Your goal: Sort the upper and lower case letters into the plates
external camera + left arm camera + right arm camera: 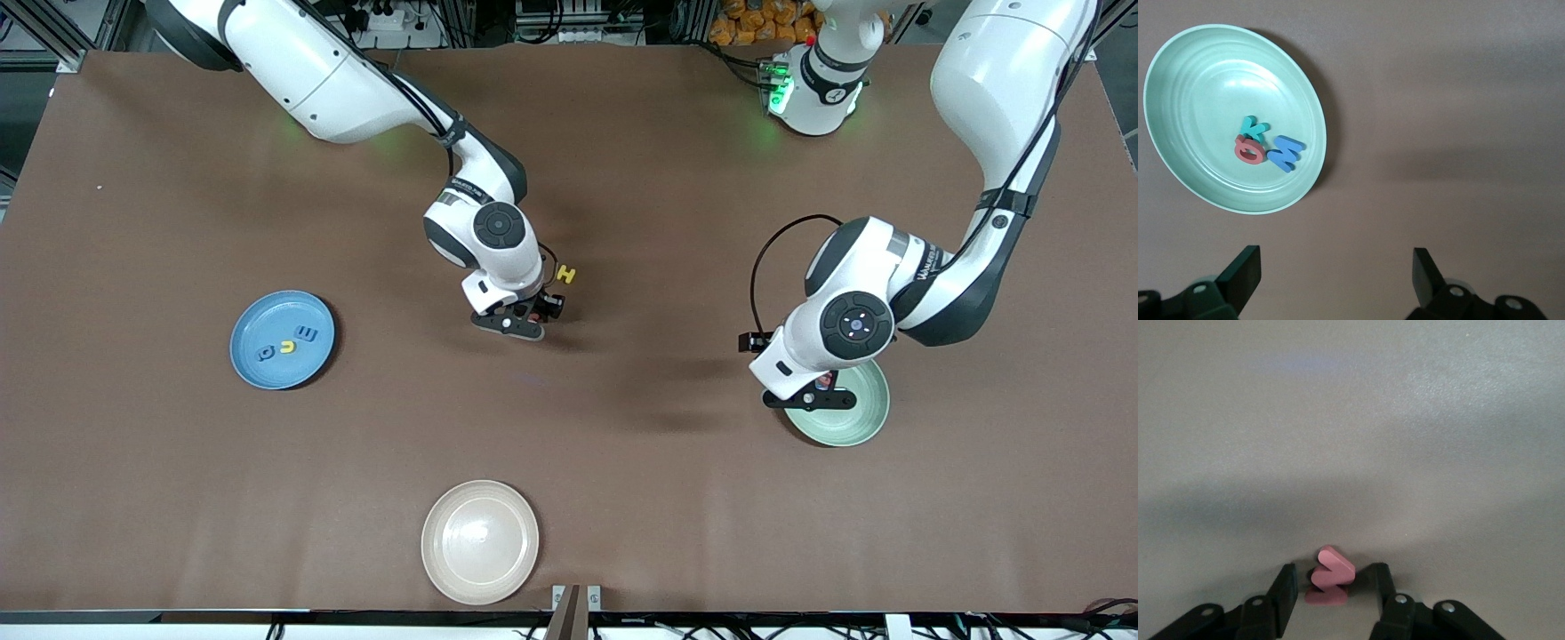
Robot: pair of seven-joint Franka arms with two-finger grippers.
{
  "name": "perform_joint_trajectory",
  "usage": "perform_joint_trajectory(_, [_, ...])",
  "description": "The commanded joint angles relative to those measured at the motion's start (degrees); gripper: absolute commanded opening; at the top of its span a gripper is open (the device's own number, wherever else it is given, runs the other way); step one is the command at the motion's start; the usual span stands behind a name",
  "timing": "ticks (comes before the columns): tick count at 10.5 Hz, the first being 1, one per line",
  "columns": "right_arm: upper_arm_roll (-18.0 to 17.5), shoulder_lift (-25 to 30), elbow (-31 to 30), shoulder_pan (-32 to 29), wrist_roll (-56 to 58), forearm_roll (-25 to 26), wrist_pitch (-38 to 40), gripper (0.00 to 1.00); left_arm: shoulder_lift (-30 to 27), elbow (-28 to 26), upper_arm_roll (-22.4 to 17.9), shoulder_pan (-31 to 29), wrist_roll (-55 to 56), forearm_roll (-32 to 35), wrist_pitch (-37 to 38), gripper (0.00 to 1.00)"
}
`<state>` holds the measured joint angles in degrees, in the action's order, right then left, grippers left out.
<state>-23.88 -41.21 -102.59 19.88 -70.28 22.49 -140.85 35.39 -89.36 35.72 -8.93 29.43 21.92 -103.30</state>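
My right gripper (530, 317) is low over the middle of the table, its fingers open on either side of a red zigzag letter (1331, 577) without touching it. A yellow H (566, 276) lies on the table just beside it, farther from the front camera. The blue plate (253, 373) holds a blue letter (265, 353), a yellow letter (287, 347) and another blue letter (306, 334). My left gripper (1335, 273) is open and empty over the edge of the pale green plate (867, 409). That plate (1205, 87) holds a teal K (1253, 127), a red letter (1249, 151) and a blue M (1286, 153).
A cream-white plate (480, 542) stands near the table's front edge, nearer to the front camera than my right gripper. The left arm's elbow hangs over the table off to the side of the pale green plate.
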Motion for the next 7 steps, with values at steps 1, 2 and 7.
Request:
perform_joint_trajectory(1, [0.6, -0.4, 0.3, 0.7, -1.8, 1.6, -0.6, 0.53, -1.9, -1.8, 0.5, -0.7, -0.3, 0.2, 0.2, 1.00])
perform_joint_trajectory(2, [0.6, -0.4, 0.3, 0.6, -1.8, 1.5, -0.5, 0.47, -1.9, -2.0, 0.6, -0.6, -0.2, 0.2, 0.2, 1.00])
perform_joint_trajectory(7, [0.6, -0.5, 0.3, 0.6, -1.8, 1.5, -0.5, 0.31, -1.9, -2.2, 0.7, -0.2, 0.4, 0.2, 0.2, 1.00])
